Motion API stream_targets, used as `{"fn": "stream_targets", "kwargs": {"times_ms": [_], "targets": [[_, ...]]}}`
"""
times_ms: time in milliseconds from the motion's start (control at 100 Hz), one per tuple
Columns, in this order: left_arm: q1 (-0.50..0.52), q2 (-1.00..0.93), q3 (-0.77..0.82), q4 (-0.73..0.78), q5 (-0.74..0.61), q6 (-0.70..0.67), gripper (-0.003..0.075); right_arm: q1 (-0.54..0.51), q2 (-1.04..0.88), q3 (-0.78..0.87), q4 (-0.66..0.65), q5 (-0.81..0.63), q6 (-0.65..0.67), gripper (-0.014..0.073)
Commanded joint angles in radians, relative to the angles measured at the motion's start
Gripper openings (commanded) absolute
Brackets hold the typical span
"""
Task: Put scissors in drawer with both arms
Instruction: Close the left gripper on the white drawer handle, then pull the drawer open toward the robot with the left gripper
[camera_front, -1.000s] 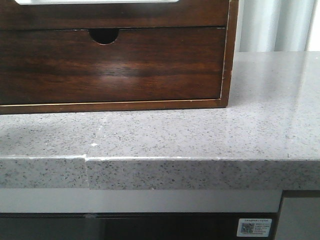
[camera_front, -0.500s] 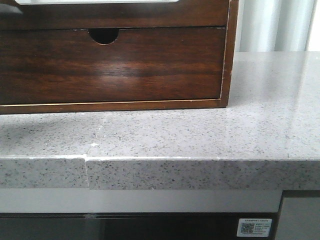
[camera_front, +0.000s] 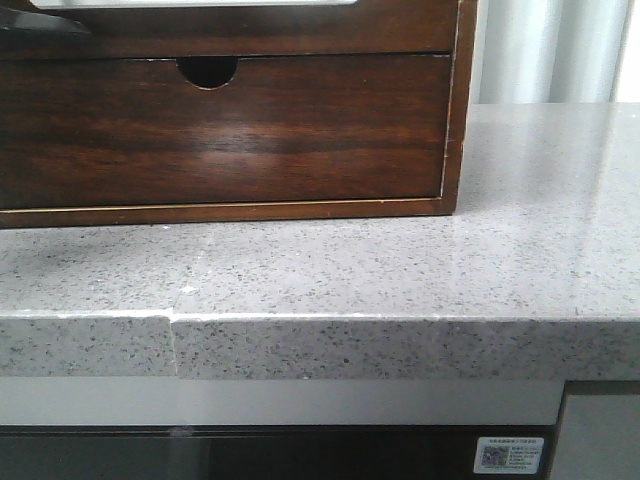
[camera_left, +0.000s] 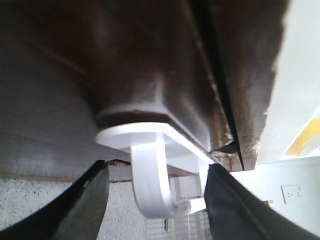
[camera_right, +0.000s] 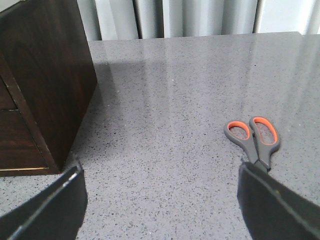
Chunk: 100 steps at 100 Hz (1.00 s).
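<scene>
The drawer is the upper dark brown front with a white patch on its top edge, cut off by the top of the front view. In the left wrist view its wood fills much of the frame, with a white hook-shaped handle on it. My left gripper is open, one finger on each side of that handle. The scissors, grey with orange-lined loops, lie flat on the counter. My right gripper is open and empty above the counter; one of its fingers hides the blades.
A lower drawer front with a half-round notch sits below the upper one in the same wooden chest. The chest stands on a grey speckled stone counter with its front edge near the camera. Pale curtains hang behind.
A dark shape has come into the front view's top left corner, over the upper drawer front. Nothing else has moved.
</scene>
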Motion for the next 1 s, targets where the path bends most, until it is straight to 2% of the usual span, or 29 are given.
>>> {"fn": "stream_targets", "kwargs": {"times_ms": [0,90,280,490,650,850,990], "targets": [[-0.007,-0.009,-0.035,-0.088,0.067,0.011,0.0383,-0.007,0.016,-0.037,-0.008,-0.072,-0.005,0.0556],[-0.007,0.006,-0.035,-0.088,0.065,0.015,0.0342,-0.007,0.016,-0.037,-0.008,-0.072,-0.005,0.0556],[-0.007,0.02,-0.035,-0.088,0.075,0.015,0.0162,-0.007,0.016,-0.037,-0.008,-0.072,-0.005,0.0556],[-0.007,0.02,-0.035,-0.088,0.1,0.015,0.0031,-0.007,0.016,-0.037,-0.008,-0.07,-0.005,0.0556],[-0.003,0.02,-0.035,-0.076,0.192,0.043,-0.002,-0.007,0.016,-0.037,-0.008,-0.07,-0.005,0.0556],[0.054,0.0,-0.033,-0.004,0.306,0.047,-0.002,-0.007,0.016,-0.037,-0.008,-0.07,-0.005,0.0556],[0.099,-0.068,0.001,0.037,0.33,0.045,-0.002,-0.007,0.016,-0.037,-0.008,-0.07,-0.005,0.0556]]}}
